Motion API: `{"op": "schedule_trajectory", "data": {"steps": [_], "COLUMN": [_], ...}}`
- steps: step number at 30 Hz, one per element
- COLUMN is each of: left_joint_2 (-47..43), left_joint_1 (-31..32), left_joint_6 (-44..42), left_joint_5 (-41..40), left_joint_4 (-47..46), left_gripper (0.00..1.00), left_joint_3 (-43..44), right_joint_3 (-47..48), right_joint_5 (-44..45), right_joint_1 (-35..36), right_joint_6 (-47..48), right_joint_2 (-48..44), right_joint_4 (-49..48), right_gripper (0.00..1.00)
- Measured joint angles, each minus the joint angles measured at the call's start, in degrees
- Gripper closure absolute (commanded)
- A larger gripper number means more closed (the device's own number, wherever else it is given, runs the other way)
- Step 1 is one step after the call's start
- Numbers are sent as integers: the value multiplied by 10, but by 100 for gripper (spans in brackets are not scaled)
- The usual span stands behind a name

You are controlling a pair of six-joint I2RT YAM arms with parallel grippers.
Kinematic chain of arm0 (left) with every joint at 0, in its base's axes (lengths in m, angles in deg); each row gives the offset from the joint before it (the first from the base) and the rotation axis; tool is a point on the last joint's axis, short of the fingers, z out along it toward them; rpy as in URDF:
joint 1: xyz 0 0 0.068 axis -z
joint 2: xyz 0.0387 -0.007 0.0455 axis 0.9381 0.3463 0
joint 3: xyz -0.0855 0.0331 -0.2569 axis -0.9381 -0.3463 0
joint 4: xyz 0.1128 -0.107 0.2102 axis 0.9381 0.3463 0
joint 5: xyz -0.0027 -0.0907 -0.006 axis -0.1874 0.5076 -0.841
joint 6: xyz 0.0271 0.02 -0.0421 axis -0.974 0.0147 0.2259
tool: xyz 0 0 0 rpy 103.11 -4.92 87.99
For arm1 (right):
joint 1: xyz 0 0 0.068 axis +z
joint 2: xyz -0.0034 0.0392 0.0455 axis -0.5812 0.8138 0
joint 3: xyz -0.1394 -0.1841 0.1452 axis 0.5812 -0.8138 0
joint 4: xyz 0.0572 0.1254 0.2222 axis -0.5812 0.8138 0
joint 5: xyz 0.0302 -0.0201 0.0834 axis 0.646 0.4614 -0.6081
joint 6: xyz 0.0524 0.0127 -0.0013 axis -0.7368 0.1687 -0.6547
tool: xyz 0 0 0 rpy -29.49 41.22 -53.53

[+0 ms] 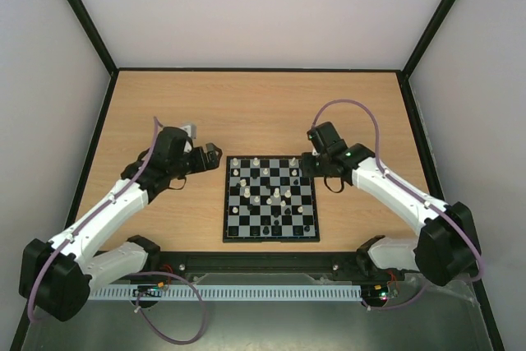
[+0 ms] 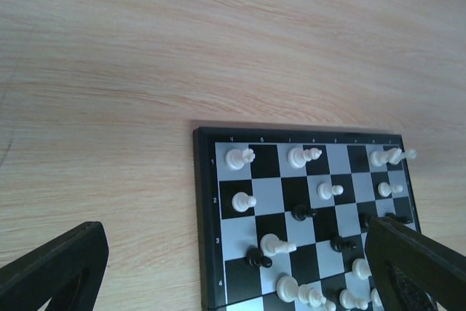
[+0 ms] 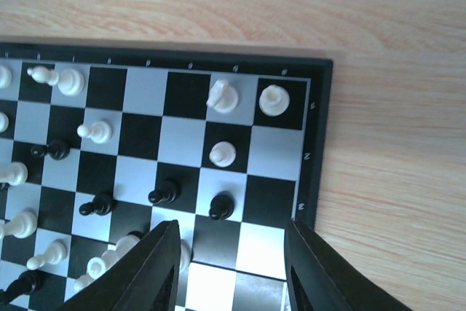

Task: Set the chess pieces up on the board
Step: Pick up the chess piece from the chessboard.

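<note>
The board (image 1: 271, 238) lies at the table's near middle, with cream-white chess pieces (image 1: 256, 161) and black ones (image 1: 306, 227) scattered over its squares. My left gripper (image 1: 212, 154) hangs wide open just left of the board's far left corner; in its wrist view the fingers (image 2: 65, 267) frame the board's rim (image 2: 202, 216), a white piece (image 2: 234, 158) and a black one (image 2: 256, 258). My right gripper (image 1: 306, 166) hovers over the far right corner. Its jaws (image 3: 231, 227) stand partly apart over empty squares, just short of a black pawn (image 3: 220, 205), holding nothing. White pieces (image 3: 271, 100) stand beyond.
Bare wooden tabletop (image 1: 263, 113) stretches behind and beside the board. Black frame posts and pale walls (image 1: 99, 96) enclose the table. A black rail with both arm bases (image 1: 263, 265) and purple cables runs along the near edge.
</note>
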Motion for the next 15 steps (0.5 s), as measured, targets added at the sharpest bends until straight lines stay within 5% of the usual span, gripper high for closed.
{"op": "schedule_trajectory", "data": {"steps": [8,15], "left_joint_2": [-7,-56], "left_joint_1": [25,28], "left_joint_6": [-7,-8], "left_joint_5": [-23,-41], "left_joint_4": [7,4], "left_gripper": [0,1], "left_joint_3": [0,-25], "right_joint_3": [0,-1], "right_joint_5": [11,35], "right_joint_1": [49,66], "right_joint_6": [-3,-5], "right_joint_2": [45,55], "right_joint_4": [5,5], "right_gripper": [49,54]}}
